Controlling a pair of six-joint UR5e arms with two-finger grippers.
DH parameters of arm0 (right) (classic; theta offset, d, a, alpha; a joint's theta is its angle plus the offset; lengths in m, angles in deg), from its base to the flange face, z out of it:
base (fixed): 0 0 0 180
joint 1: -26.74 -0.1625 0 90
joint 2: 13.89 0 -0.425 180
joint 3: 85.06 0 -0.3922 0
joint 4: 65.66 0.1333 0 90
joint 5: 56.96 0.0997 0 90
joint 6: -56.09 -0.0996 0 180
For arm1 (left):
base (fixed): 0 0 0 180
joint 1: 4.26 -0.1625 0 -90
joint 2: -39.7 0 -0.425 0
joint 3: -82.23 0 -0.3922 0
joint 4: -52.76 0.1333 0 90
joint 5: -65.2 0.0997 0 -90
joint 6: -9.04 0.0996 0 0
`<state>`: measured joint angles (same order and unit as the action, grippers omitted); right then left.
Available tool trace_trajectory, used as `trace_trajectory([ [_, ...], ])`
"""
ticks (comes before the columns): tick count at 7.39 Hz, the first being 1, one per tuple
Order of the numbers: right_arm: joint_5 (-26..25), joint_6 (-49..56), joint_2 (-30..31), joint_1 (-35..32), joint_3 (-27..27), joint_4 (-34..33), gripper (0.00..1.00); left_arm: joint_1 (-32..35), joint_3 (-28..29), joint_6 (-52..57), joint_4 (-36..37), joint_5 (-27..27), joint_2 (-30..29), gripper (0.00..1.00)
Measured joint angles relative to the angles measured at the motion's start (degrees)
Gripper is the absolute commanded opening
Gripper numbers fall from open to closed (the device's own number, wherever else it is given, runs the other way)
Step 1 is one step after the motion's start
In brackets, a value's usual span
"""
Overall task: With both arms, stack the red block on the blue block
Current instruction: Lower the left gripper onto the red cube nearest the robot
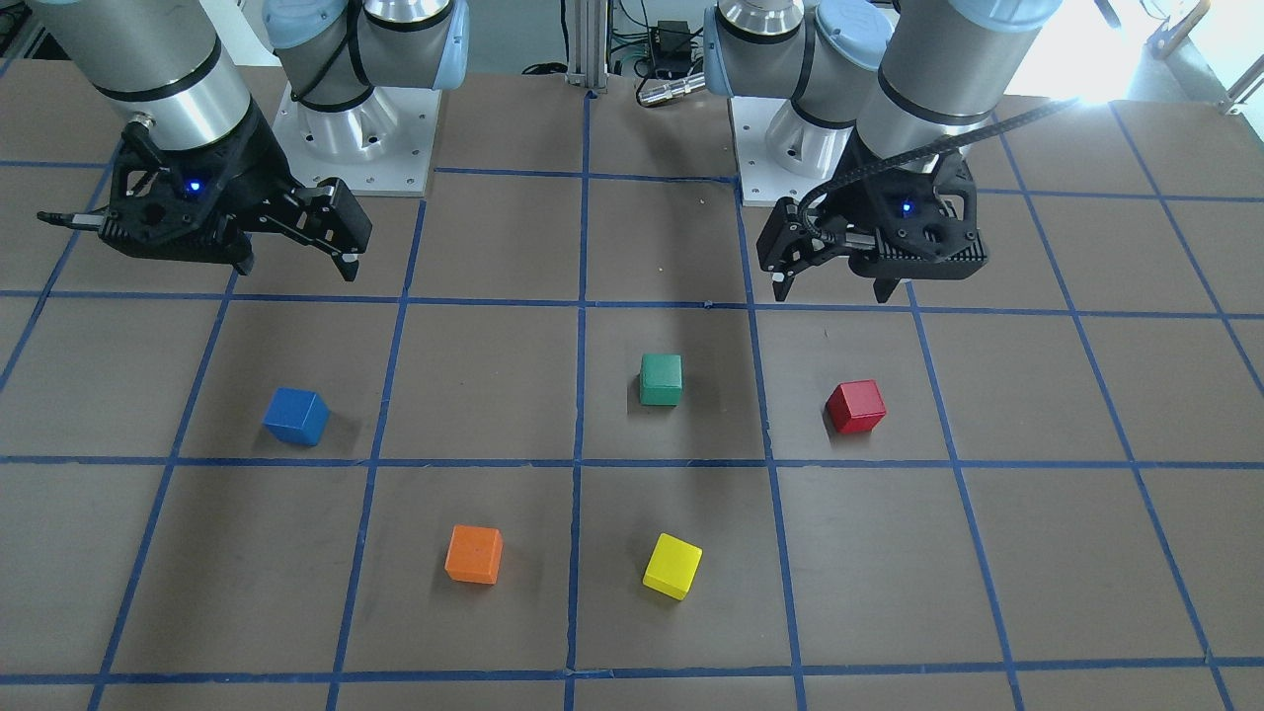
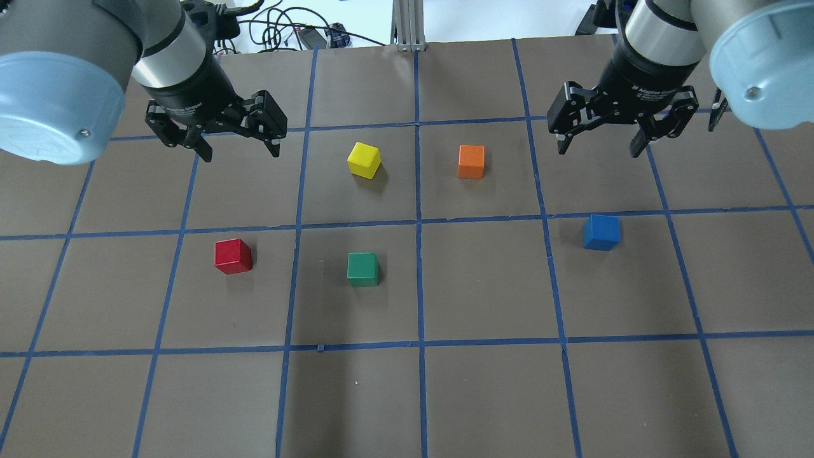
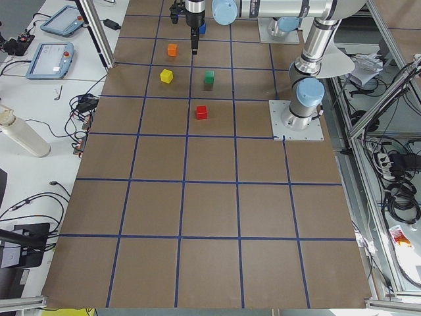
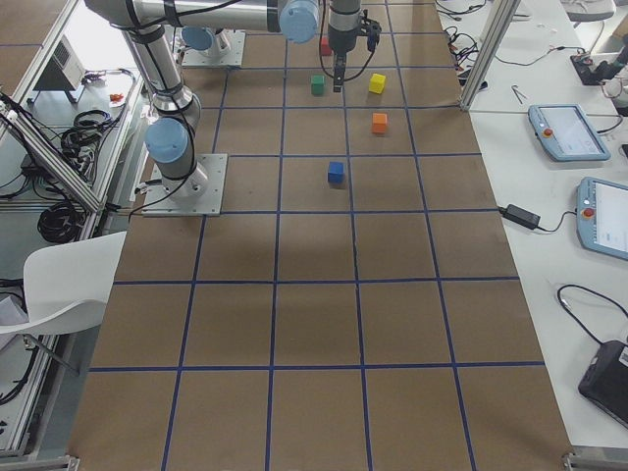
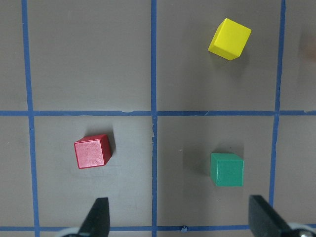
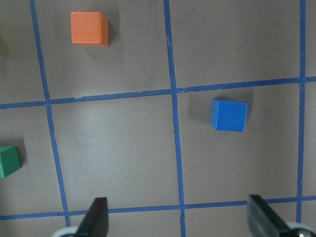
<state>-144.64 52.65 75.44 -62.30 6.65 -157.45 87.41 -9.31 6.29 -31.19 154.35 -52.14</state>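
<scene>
Five cubes sit apart on the gridded worktop [image 2: 483, 394]. Overhead, the left gripper [image 2: 238, 147] and right gripper [image 2: 599, 145] hang above it, fingers spread and empty. The red block [image 2: 233, 256] lies on the left arm's side, the blue block [image 2: 601, 232] on the right's, well apart. Only the left wrist view pairs red with the green cube [image 5: 226, 169] and yellow cube [image 5: 229, 39]; the right wrist view shows blue and the orange cube [image 6: 89, 28].
</scene>
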Motion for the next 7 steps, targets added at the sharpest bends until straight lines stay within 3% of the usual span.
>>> trace_trajectory([
  [5,-0.6,0.0,0.0,-0.2,0.1,-0.4,1.00,-0.3,-1.3,0.8,0.4,0.4,-0.2,1.00],
  [7,-0.6,-0.1,0.1,-0.3,0.4,-0.4,1.00,-3.7,-3.6,6.2,0.7,0.2,-1.1,1.00],
])
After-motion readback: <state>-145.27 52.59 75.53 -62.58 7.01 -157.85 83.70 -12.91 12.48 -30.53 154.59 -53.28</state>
